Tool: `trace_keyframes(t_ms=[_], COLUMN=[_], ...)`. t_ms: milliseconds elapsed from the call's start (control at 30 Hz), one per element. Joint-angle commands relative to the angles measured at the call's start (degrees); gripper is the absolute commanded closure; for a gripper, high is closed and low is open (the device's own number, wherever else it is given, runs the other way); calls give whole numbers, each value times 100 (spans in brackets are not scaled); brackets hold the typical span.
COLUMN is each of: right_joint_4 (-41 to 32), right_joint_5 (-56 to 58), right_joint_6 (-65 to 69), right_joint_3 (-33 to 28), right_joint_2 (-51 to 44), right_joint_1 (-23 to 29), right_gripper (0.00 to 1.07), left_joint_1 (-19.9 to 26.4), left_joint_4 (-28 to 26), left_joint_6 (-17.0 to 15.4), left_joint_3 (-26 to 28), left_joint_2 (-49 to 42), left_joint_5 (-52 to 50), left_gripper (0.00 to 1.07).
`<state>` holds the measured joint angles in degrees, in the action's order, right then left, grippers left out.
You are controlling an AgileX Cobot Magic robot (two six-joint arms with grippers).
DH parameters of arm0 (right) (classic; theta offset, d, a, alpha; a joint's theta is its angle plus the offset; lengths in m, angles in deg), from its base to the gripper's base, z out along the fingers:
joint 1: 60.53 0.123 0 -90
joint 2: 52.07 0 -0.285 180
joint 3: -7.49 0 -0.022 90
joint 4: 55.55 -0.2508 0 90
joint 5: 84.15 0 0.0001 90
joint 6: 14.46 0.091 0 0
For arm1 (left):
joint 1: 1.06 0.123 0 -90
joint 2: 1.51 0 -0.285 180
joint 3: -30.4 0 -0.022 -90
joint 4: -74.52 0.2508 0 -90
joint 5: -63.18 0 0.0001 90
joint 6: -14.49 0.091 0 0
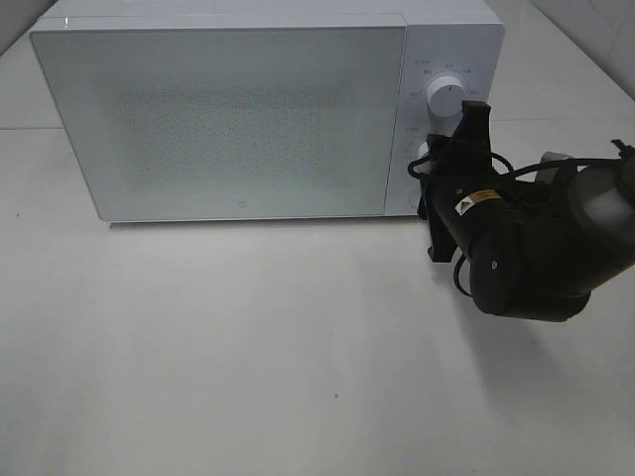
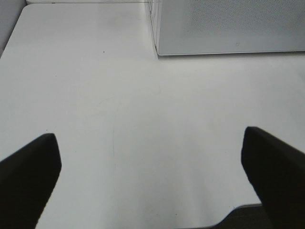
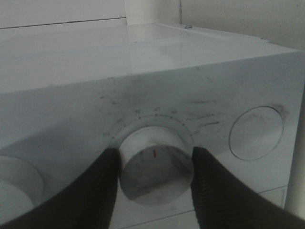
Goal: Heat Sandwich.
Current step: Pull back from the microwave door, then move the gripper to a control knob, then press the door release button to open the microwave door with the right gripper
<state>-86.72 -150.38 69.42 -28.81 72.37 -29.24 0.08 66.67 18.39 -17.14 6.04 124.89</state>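
A white microwave (image 1: 248, 119) stands on the pale table (image 1: 248, 347), its door closed and its control panel on the side where the right arm works. The sandwich shows in none of the views; the door's speckled window is opaque from the high camera, so whether it lies behind it cannot be told. The right gripper (image 3: 155, 156) reaches in to the control panel and is closed on the lower dial (image 3: 155, 179), below the upper dial (image 1: 444, 96), which stands free. In the right wrist view its two black fingers (image 3: 95, 191) sit one on each side of that white knob with no gap showing, and a small red mark (image 3: 154, 153) on the knob's face lies between them. A ring of fine tick marks runs around the knob on the panel, and a flat round button (image 3: 256, 132) sits just beside it, untouched. From the high camera the right arm's dark wrist covers most of the lower dial. The left gripper (image 2: 148, 136) does not appear in the high view; its own camera shows it spread wide, its two dark fingers (image 2: 28, 176) well apart over bare table with nothing between them, and a lower corner of the microwave ahead of it.
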Motion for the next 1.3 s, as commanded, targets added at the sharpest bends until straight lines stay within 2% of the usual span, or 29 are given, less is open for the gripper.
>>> trace_keyframes(t_ms=[33,133,300,533,800,1000,1067,1133,1167,1300], right_joint_4=[510,510,510,556,556,556,556,556,556,556], right_joint_5=[29,34,201,384,1318,2561,3203,3432,3873,4469], right_joint_6=[-195,-309,-378,-762,-1593,-3031,-4022,-4377,-5076,-5930], right_joint_3=[126,92,-103,-372,-819,-922,-922,-922,-922,-922], right_joint_2=[-69,-69,-189,-498,-1146,-1759,-2103,-2217,-2412,-2681], right_joint_1=[17,17,17,17,17,6,6,6,6,6], right_gripper=[52,39,33,33,33,33,33,33,33,33], left_joint_1=[29,29,29,29,29,29,29,29,29,29], left_joint_4=[-40,-40,-40,-40,-40,-40,-40,-40,-40,-40], left_joint_6=[-23,-23,-23,-23,-23,-23,-23,-23,-23,-23], left_joint_3=[-6,-6,-6,-6,-6,-6,-6,-6,-6,-6], left_joint_2=[-97,-97,-97,-97,-97,-97,-97,-97,-97,-97], left_joint_5=[-23,-23,-23,-23,-23,-23,-23,-23,-23,-23], left_gripper=[9,9,9,9,9,9,9,9,9,9])
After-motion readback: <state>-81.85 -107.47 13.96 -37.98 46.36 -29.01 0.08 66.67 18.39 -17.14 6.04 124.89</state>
